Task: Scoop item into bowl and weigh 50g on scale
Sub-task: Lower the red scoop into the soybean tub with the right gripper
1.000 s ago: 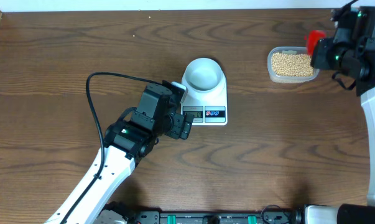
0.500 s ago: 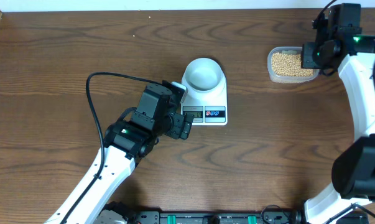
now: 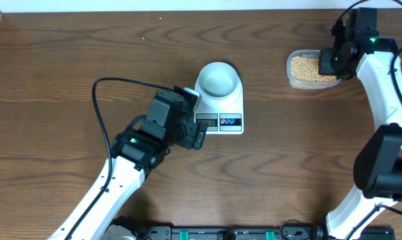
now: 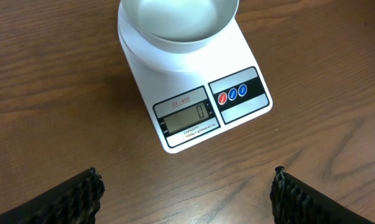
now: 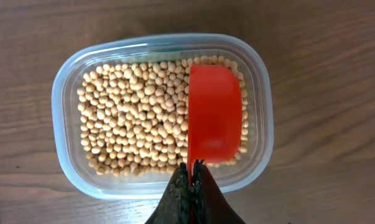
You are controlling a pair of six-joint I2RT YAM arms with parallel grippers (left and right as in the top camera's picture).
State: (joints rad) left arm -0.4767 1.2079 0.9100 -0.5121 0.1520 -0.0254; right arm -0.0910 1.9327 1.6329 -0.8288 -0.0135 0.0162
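Observation:
Tan-yellow beans (image 5: 137, 118) fill a clear plastic tub (image 5: 69, 168) at the table's far right (image 3: 311, 69). My right gripper (image 5: 191, 171) is shut on the handle of a red scoop (image 5: 215, 115), whose head hangs over the tub's right side, seen on its back. The pale bowl (image 3: 218, 79) stands empty on the white scale (image 3: 224, 113); the left wrist view shows the bowl (image 4: 178, 25) and the scale's display (image 4: 187, 116) reading 0. My left gripper (image 4: 186, 196) hovers open just before the scale's front edge, nothing between its fingers (image 4: 75, 199).
A black cable (image 3: 104, 107) loops from the left arm over the wood table (image 3: 67, 53). The right arm (image 3: 381, 73) reaches in along the right edge. A rail with green connectors (image 3: 227, 233) runs along the near edge.
My right arm swung in over the tub of beans, bringing the red scoop above it. The left arm, bowl and scale have not moved.

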